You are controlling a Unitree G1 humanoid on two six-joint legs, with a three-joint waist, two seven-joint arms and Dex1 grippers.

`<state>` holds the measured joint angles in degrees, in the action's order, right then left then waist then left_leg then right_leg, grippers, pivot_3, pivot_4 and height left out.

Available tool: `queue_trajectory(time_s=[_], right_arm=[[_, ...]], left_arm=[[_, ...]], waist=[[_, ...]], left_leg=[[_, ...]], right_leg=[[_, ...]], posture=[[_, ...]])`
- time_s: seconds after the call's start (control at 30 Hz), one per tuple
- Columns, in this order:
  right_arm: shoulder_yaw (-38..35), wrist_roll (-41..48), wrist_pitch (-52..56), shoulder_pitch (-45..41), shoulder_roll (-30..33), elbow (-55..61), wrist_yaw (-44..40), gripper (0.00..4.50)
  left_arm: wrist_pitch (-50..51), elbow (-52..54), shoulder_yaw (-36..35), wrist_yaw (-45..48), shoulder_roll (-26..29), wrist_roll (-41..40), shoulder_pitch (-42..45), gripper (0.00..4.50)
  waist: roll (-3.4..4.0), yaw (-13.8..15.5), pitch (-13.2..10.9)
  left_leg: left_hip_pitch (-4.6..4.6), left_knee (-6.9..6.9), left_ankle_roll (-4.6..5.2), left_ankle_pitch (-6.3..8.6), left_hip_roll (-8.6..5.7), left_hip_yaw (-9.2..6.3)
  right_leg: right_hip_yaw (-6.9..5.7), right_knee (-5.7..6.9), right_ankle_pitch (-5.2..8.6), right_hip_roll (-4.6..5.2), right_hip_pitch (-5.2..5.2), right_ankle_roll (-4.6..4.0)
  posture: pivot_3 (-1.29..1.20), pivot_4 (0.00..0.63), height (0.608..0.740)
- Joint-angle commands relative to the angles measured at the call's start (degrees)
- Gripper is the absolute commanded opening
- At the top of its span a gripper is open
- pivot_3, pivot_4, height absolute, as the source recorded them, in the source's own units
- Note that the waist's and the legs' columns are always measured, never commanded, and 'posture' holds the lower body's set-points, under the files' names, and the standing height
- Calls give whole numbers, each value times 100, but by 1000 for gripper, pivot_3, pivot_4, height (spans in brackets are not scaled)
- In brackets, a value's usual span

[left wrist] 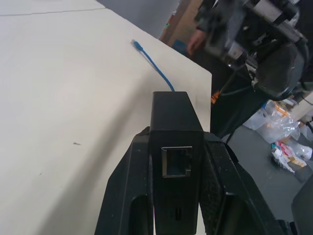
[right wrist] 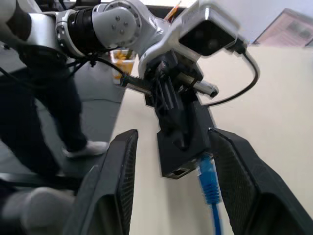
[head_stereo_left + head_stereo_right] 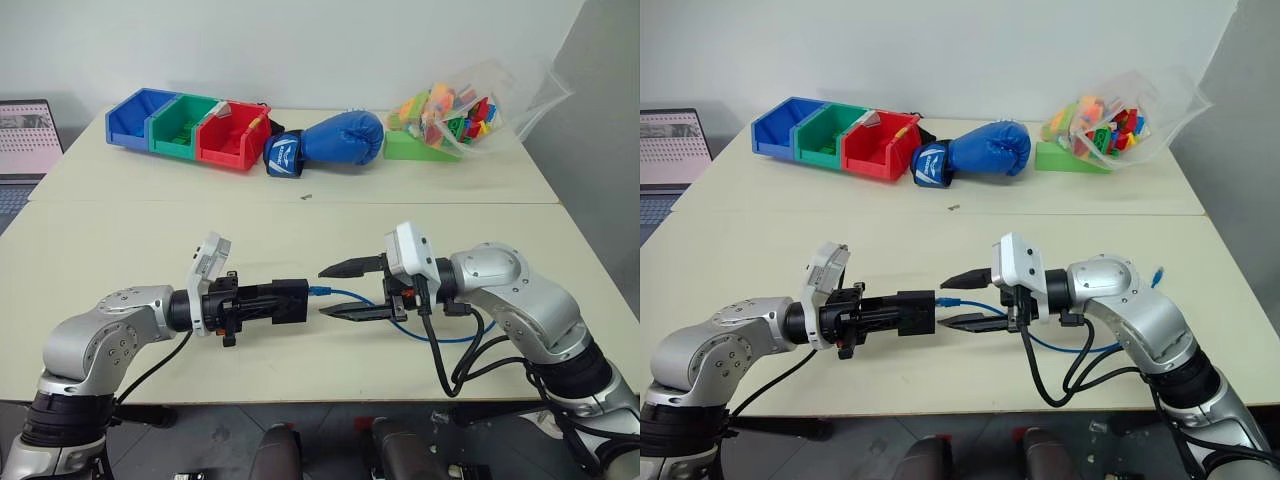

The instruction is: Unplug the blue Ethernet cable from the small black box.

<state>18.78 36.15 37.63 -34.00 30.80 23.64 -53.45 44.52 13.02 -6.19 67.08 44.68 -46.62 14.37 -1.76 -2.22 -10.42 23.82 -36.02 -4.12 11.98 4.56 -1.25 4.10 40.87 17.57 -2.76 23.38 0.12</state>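
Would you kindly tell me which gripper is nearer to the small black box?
Left. The left gripper is shut on the small black box; the right gripper sits just beyond the box's port end, fingers open, beside the blue Ethernet cable plug.

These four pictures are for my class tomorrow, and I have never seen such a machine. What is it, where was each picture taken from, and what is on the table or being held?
It is a two-armed humanoid robot at a table. Two pictures come from cameras in its head, looking down over its arms; the other two from a camera on each wrist. The left gripper is shut on the small black box, which has a blue cable plugged into it. The right gripper is open, with the plug of the blue Ethernet cable between its fingers. Farther back lie three coloured bins, a blue boxing glove and a bag of bright toy blocks.
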Motion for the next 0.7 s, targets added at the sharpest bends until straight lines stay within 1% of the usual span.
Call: queue_trajectory(time_s=[0.03, 0.17, 0.4, 0.7], right_arm=[[-276, 392, 581, 29, -282, -40, 383, 2397], [-434, 433, 747, 37, -511, -279, 563, 2397], [-340, 281, 816, 25, -445, -670, 269, 2397], [-405, 432, 1128, 14, -596, -818, 146, 2397]], left_arm=[[-239, 147, 22, 232, 77, 51, 155, 782], [-272, 171, 15, 272, 80, 49, 145, 782], [-327, 179, -24, 270, 87, 64, 99, 782], [-359, 194, -47, 286, 120, 69, 60, 782]], waist=[[0, 0, 0], [1, -1, -1], [1, -10, -1], [1, -15, -1]], left_leg=[[0, 0, 0, 0, 0, 0], [2, 0, 0, 0, -1, 2], [4, 1, 1, 1, -1, 4], [4, 2, 1, 1, 0, 4]], right_leg=[[0, 0, 0, 0, 0, 0], [-2, -2, 0, -1, 1, 0], [-3, -3, 0, -1, 4, 1], [-3, -3, 0, -3, 5, 1]], posture=[[0, 150, 740], [0, 150, 740], [0, 150, 740], [0, 150, 740]])
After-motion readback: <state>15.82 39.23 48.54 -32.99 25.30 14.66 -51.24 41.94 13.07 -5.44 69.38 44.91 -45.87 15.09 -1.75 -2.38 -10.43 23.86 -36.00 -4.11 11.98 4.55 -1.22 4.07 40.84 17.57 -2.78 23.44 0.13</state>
